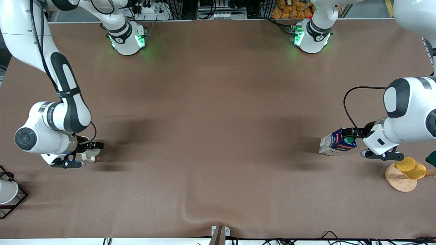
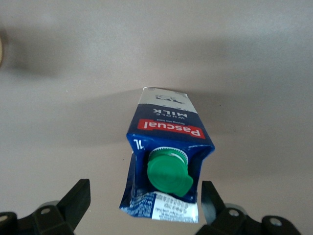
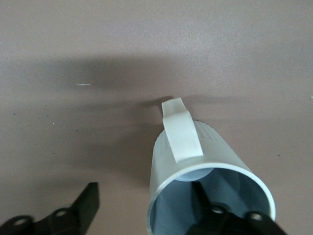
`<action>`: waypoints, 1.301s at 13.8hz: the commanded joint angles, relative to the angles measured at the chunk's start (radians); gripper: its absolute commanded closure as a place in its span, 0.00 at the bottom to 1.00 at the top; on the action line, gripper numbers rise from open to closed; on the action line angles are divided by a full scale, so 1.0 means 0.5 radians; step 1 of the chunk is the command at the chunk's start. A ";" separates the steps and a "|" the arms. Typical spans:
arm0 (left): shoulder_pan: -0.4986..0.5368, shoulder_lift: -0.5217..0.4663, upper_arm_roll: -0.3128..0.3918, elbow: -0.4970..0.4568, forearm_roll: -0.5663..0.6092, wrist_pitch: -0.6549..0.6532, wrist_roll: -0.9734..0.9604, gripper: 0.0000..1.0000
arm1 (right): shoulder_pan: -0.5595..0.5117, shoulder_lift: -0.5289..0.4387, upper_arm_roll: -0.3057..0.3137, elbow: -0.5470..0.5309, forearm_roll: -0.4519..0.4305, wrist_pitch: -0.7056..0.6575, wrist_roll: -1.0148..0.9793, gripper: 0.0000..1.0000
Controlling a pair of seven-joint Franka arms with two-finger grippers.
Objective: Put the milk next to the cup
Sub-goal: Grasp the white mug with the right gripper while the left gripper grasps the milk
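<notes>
Both pincers are over the brown table covering (image 1: 218, 136), one at each end. At the left arm's end, the left gripper (image 2: 142, 198) stands with its black fingers (image 2: 78, 198) spread wide on either side of the milk (image 2: 164, 161), a small dark blue gable-top carton with a round green cap, red lettering and white lower sides. A gap shows between each finger and the carton, so nothing is clamped yet; the straddling pose looks like preparation to close on the upper body just under the cap. The carton stands on the table (image 1: 337, 142), near a yellow cup on a round wooden disc (image 1: 405, 173) that lies closer to the front camera.

At the right arm's end, the right gripper (image 3: 146, 205) is down at the cup (image 3: 205, 166), an off-white cylindrical mug with a grey inside and a small loop handle. One finger reaches inside the mouth and the other sits outside the wall with a clear gap, a pose suited to pinching the rim, though no grip is made. A white cup in a black wire rack (image 1: 8, 194) stands close by.

Milk and mug are well apart, so the placing is not yet done.
</notes>
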 commanded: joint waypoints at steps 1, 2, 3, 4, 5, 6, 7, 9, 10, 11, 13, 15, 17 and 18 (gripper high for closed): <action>-0.002 0.109 0.003 0.051 -0.025 0.002 -0.001 0.00 | -0.004 -0.050 0.007 -0.028 -0.010 -0.008 0.026 1.00; -0.008 0.109 0.003 0.051 -0.025 0.005 -0.004 0.00 | -0.007 -0.057 0.007 -0.028 -0.010 -0.014 0.035 1.00; -0.024 0.109 0.003 0.045 -0.022 0.011 -0.004 0.00 | -0.004 -0.063 0.007 -0.025 -0.010 -0.026 0.035 1.00; -0.042 0.131 0.003 0.039 -0.016 0.027 -0.004 0.00 | -0.007 -0.072 0.007 -0.019 -0.010 -0.039 0.044 1.00; -0.048 0.149 0.006 0.039 -0.016 0.045 -0.007 0.00 | -0.001 -0.084 0.007 -0.013 -0.010 -0.057 0.051 1.00; -0.054 0.149 0.006 0.042 -0.016 0.048 -0.010 0.00 | 0.002 -0.093 0.010 0.002 -0.007 -0.078 0.054 1.00; -0.061 0.149 0.003 0.051 -0.016 0.045 -0.004 0.11 | 0.002 -0.103 0.010 0.024 0.005 -0.082 0.054 1.00; -0.061 0.149 0.006 0.051 -0.013 0.045 0.011 0.33 | 0.041 -0.097 0.017 0.128 0.014 -0.082 0.112 1.00; -0.064 0.149 0.006 0.054 0.006 0.042 0.014 0.46 | 0.099 -0.091 0.017 0.174 0.015 -0.085 0.203 1.00; -0.067 0.140 0.006 0.060 0.048 0.039 0.014 0.55 | 0.176 -0.078 0.017 0.208 0.018 -0.082 0.323 1.00; -0.061 0.119 0.003 0.103 0.046 -0.007 0.008 0.57 | 0.335 -0.017 0.017 0.281 0.103 -0.079 0.644 1.00; -0.058 0.097 0.003 0.176 0.040 -0.114 0.002 0.62 | 0.538 0.096 0.017 0.443 0.210 -0.079 0.972 1.00; -0.048 0.070 0.003 0.253 0.021 -0.230 -0.007 0.62 | 0.725 0.200 0.017 0.597 0.287 -0.079 1.289 1.00; -0.039 0.042 0.003 0.281 0.018 -0.280 -0.010 0.59 | 0.820 0.244 0.017 0.668 0.324 -0.073 1.418 1.00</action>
